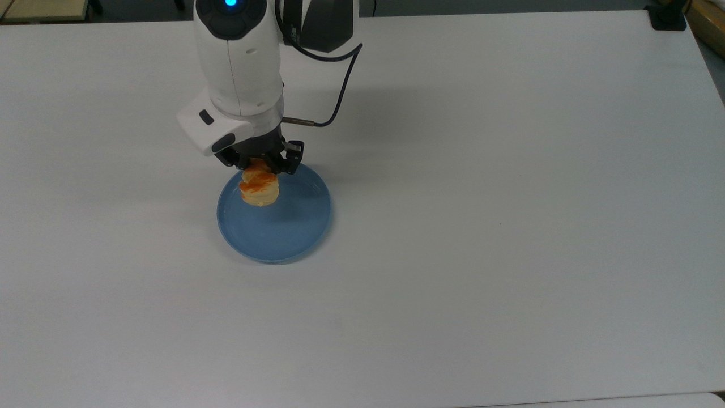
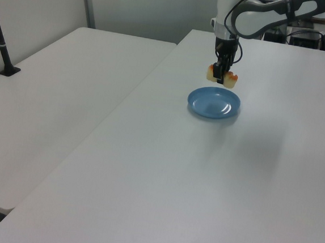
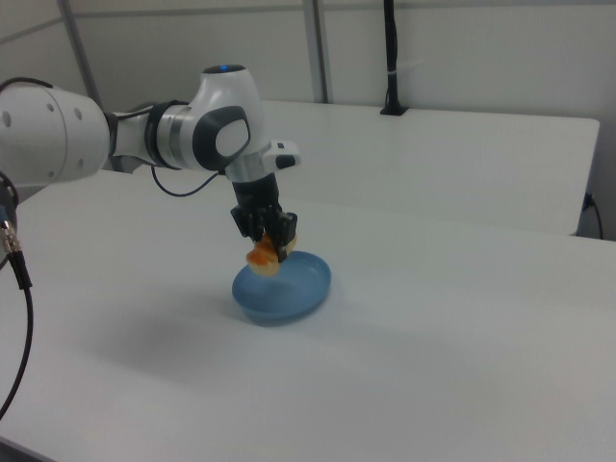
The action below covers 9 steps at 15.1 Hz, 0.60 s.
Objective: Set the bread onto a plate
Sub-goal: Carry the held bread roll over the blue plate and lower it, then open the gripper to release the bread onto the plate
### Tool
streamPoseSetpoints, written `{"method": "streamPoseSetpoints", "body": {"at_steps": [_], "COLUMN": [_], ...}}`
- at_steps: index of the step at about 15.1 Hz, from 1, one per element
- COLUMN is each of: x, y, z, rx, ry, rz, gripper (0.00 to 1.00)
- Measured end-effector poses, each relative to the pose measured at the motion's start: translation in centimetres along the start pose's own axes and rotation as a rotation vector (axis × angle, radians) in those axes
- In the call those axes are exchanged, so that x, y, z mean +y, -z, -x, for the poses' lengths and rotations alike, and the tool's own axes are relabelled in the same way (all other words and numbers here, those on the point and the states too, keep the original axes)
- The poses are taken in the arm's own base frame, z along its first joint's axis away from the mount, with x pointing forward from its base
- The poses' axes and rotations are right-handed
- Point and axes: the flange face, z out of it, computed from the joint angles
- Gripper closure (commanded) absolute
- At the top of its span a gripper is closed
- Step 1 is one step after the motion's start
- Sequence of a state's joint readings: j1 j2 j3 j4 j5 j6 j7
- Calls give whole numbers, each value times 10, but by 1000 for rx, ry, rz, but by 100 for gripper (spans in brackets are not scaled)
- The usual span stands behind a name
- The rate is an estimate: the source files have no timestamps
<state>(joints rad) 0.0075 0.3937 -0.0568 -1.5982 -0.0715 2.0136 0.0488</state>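
The bread, a pale-yellow roll with orange-brown glazed patches, hangs in the air with my gripper shut on it. It sits over the far-left part of the blue plate in the top view, clear of the plate's surface. In the left view the bread hangs above the plate's far rim, with the gripper pinching its middle. In the right view the bread hovers just over the plate, below the gripper.
The plate lies on a wide white table. A second white table adjoins it on the left view's left. A black clamp sits at the top view's far right corner. A black cable loops off the arm.
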Motion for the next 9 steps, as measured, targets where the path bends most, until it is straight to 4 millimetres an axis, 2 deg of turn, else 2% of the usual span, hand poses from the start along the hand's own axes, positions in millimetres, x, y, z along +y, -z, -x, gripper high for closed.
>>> {"method": "streamPoseSetpoints", "body": {"at_steps": [3, 4, 9], "x": [-15, -18, -22], "y": [-24, -33, -60], "z": [-1, -2, -3], "rx": [-36, -48, -86], "ry": [2, 3, -26], "rz": [2, 3, 9], "gripper": [56, 52, 36]}}
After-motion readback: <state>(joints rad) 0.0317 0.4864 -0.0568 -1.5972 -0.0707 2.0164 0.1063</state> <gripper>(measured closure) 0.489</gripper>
